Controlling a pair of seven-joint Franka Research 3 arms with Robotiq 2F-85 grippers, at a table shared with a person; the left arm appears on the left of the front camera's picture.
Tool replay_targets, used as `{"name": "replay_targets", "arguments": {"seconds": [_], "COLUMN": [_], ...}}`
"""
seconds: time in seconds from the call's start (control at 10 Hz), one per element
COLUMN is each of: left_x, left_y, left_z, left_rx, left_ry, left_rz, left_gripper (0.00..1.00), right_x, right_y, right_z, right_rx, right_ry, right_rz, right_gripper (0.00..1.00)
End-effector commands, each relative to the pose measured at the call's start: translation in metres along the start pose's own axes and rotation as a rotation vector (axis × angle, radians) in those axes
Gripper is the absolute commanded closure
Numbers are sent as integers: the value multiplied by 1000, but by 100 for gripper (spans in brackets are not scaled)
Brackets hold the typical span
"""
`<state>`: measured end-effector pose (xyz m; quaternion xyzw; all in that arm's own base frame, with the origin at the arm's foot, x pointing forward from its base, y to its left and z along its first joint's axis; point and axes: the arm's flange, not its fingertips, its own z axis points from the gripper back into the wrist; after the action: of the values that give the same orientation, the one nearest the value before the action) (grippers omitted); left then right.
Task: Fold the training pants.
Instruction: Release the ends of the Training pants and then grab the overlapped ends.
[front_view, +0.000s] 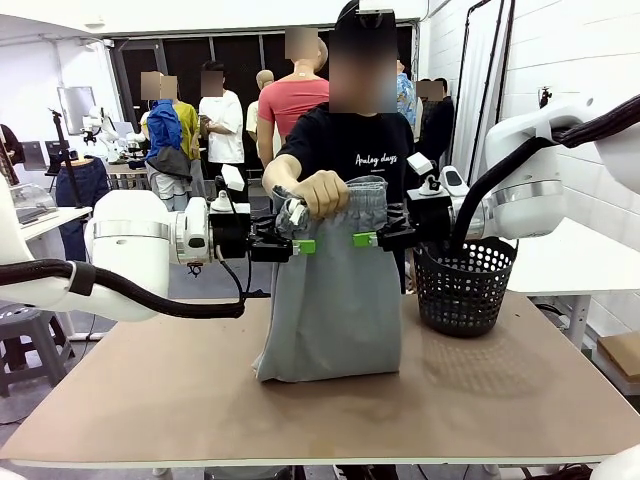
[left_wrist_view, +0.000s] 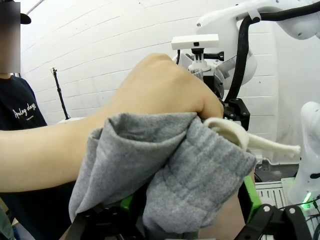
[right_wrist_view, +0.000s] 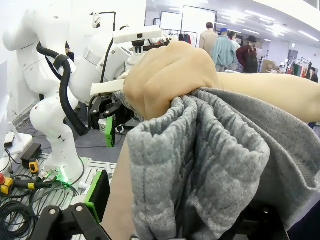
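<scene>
Above the bench (front_view: 500, 400) | training pants (front_view: 335, 300) hang from a person's hand (front_view: 322, 192), lower end resting on the top | left pincer (front_view: 302, 246) and right pincer (front_view: 367, 240) flank the waistband, jaws apart | soft, light, limp jersey; the waistband corners look the surest hold

Robot lab w/ brick walls (left_wrist_view: 100, 45), tables (front_view: 150, 400), cables (right_wrist_view: 17, 212).

left claw (front_view: 304, 246) and right claw (front_view: 364, 240) face inward, jaws spread.
</scene>
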<state>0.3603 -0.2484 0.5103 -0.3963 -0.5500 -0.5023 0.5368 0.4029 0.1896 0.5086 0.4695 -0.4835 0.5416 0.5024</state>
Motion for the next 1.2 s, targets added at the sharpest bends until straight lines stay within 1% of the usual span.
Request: {"name": "replay_targets", "arguments": {"seconds": [0.0, 0.2, 0.7, 1.1], "left_x": [-2, -6, -4, -8], "left_y": [-5, -11, -23, -25], "left_z": [3, 11, 28, 35], "left_rx": [54, 66, 132, 183], "left_ry": [-4, -21, -15, 6], "left_rz": [12, 18, 16, 18], "left_gripper": [2, 2, 2, 2], "right_x": [0, 1, -10, -13], "right_y": [0, 5, 17, 20], "right_z": [0, 9, 28, 44], "right_rx": [-49, -56, -107, -160], "right_ry": [16, 8, 11, -1], "right_rz": [9, -8, -44, -25], "right_gripper": [0, 0, 0, 0]}}
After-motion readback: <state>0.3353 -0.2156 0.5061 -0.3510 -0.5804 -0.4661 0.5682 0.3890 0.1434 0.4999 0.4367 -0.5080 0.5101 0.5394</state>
